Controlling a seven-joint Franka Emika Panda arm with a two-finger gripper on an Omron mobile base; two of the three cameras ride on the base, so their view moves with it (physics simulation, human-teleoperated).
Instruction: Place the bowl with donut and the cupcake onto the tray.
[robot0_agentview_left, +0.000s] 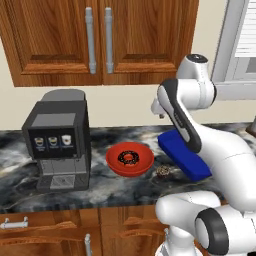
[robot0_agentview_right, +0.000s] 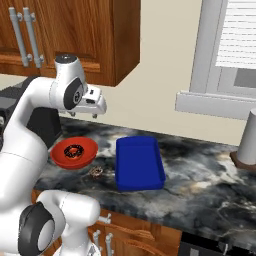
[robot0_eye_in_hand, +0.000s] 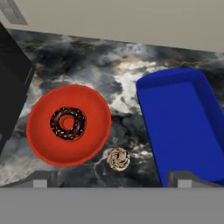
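Hand (robot0_agentview_right: 85, 114) hangs well above the table (robot0_agentview_right: 200, 180), upper left of the right base view, jaws spread wide, nothing held. In the hand view its two fingertips (robot0_eye_in_hand: 43, 179) stand far apart at the bottom edge. Red bowl (robot0_eye_in_hand: 68, 125) sits on the table left of centre in that view, donut (robot0_eye_in_hand: 68, 123) lying inside it. Cupcake (robot0_eye_in_hand: 118, 159) stands on the table just beside the bowl's lower right rim, between bowl and tray. Blue tray (robot0_eye_in_hand: 183, 127) lies flat at right of the frame, nothing in it. Coffee machine (robot0_agentview_left: 57, 145) stands left of the bowl in the left base view.
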